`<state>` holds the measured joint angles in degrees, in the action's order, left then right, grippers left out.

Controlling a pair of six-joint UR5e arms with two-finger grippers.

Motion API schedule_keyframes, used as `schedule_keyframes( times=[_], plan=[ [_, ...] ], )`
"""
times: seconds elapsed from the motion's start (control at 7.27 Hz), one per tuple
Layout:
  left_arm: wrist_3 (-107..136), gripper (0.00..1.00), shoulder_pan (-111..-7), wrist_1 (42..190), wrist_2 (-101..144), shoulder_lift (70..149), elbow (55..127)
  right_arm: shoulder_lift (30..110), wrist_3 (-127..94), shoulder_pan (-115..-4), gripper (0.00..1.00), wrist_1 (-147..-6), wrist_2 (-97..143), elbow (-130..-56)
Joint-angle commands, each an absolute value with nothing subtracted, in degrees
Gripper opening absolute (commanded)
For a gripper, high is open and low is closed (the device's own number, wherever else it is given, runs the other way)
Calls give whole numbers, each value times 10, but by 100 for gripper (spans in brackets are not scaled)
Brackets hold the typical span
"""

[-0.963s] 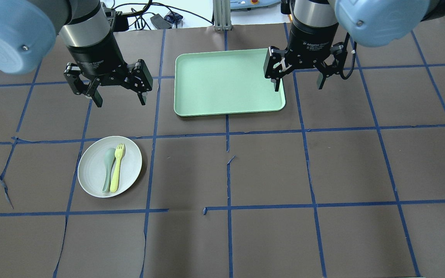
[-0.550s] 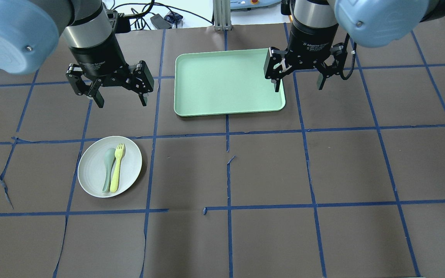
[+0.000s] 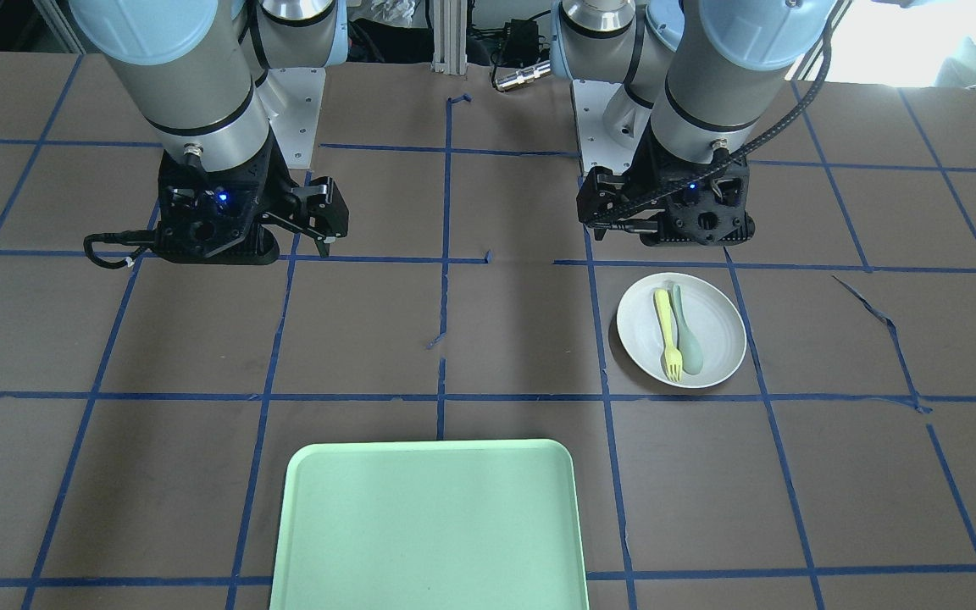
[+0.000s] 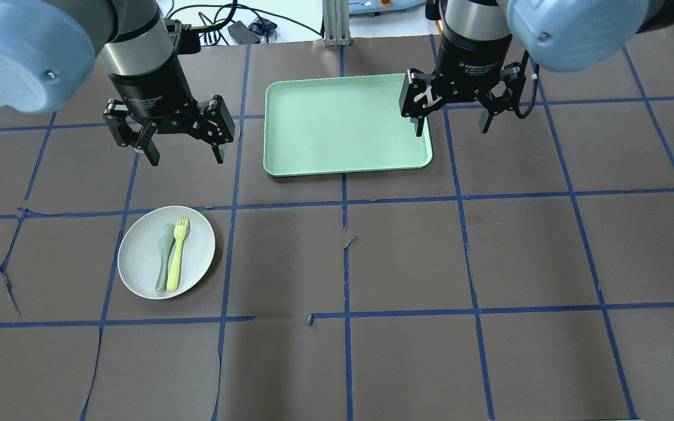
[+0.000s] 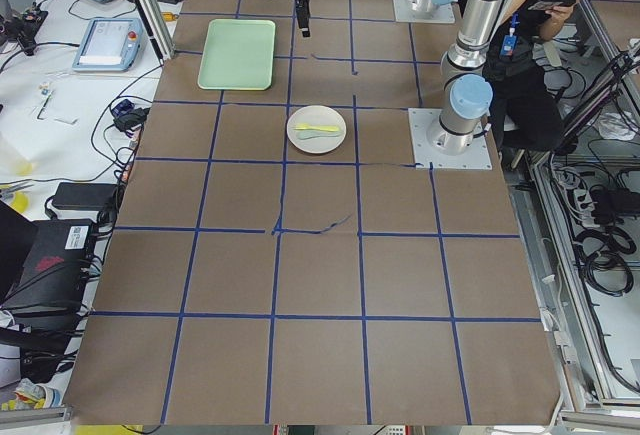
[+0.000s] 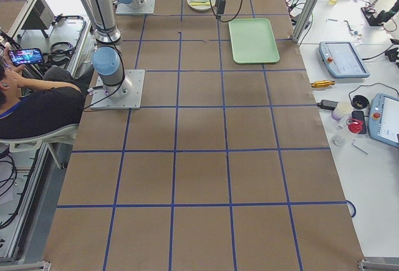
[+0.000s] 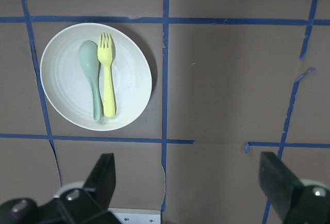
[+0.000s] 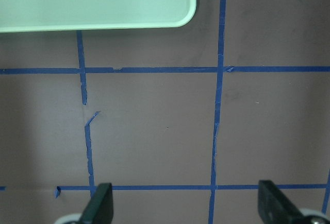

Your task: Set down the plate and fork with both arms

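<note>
Both grippers hang spread wide, and nothing is in hand.

The left gripper [image 4: 186, 155] hangs well clear of the tabletop [image 4: 407, 251], its jaws apart and empty, and its wrist view looks straight down on the plate [image 4: 138, 257]. The plate sits flat on the robot's left side, inside a blue-taped square. The fork [image 4: 176, 254] lies on it, tines pointing away from the robot, side by side with a grey-green spoon [image 4: 163, 257]. The right gripper [image 4: 451, 130] is also raised, jaws spread and holding nothing, by the right edge of the mint-green tray [image 4: 337, 123]. The tray lies flat, well apart from the plate.
</note>
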<state>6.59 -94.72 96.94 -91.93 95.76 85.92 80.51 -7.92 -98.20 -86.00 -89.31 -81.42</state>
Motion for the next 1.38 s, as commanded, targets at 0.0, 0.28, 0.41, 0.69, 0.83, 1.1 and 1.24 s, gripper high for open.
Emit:
schedule_keyframes(
  times=[0.0, 0.28, 0.41, 0.69, 0.83, 1.1, 1.24],
  plan=[
    [65, 100, -947, 968, -925, 963, 864, 805, -83, -983, 100, -864, -888, -814],
    [-27, 100, -866, 960, -936, 962, 874, 797, -81, -983, 100, -867, -889, -816],
    [-59, 100, -786, 950, -931, 968, 895, 797, -77, -982, 100, -867, -887, -816],
    [-222, 100, -670, 780, -919, 969, 1015, 792, -82, -982, 100, -867, -888, -818],
    [-258, 100, -621, 720, -889, 977, 1067, 792, -83, -982, 100, -867, -887, -819],
    [-263, 95, -594, 713, -835, 998, 1131, 791, -83, -982, 100, -867, -886, -821],
    [-264, 91, -595, 714, -836, 1008, 1141, 791, -81, -982, 100, -867, -886, -822]
  ],
)
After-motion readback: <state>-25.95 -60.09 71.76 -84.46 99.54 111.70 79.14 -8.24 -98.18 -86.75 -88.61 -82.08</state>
